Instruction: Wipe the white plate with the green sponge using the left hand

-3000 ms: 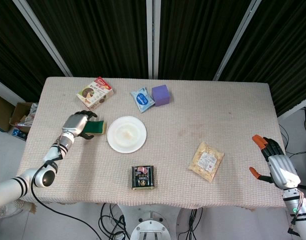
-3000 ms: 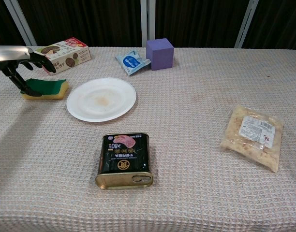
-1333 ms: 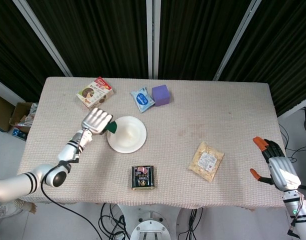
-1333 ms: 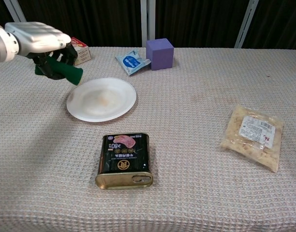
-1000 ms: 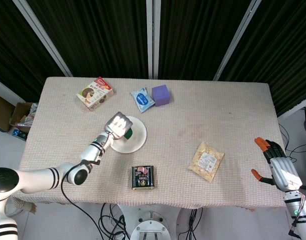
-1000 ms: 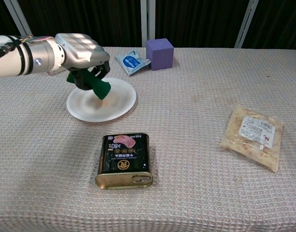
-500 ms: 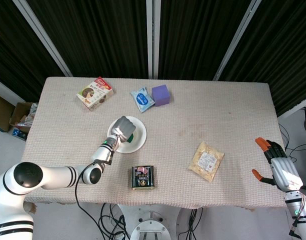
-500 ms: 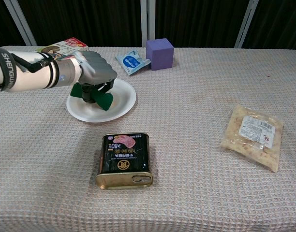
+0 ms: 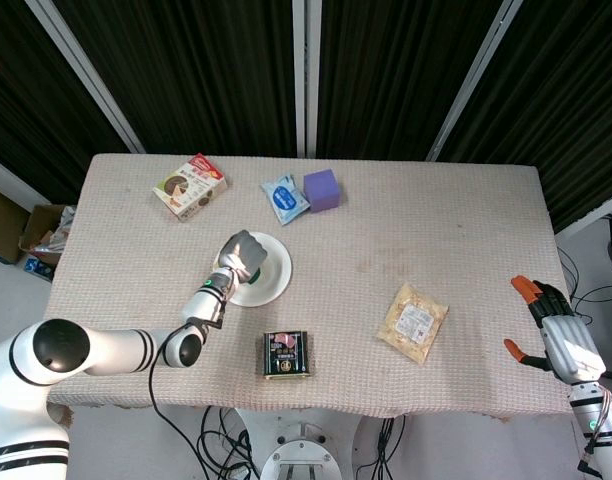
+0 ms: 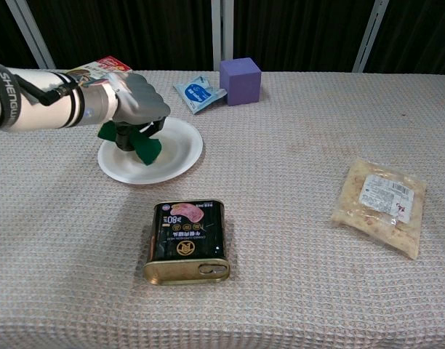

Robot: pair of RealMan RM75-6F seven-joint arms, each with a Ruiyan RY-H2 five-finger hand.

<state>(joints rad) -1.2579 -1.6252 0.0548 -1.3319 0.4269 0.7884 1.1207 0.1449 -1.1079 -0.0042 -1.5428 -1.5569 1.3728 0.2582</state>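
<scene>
Both hands show from the head view. Left hand (image 9: 240,251) sits over the white plate (image 9: 271,283) on the counter (image 9: 436,220), fingers curled down; the green sponge is hidden beneath it here. Right hand (image 9: 558,336) hangs off the counter's right edge, fingers spread and holding nothing. Nearby lie a snack box (image 9: 190,185), blue packet (image 9: 284,197), purple cube (image 9: 321,189), dark tin (image 9: 286,354) and food pouch (image 9: 413,321).

From the chest view, the left hand (image 10: 137,102) grips the green sponge (image 10: 137,145), pressing it on the white plate (image 10: 177,155).
</scene>
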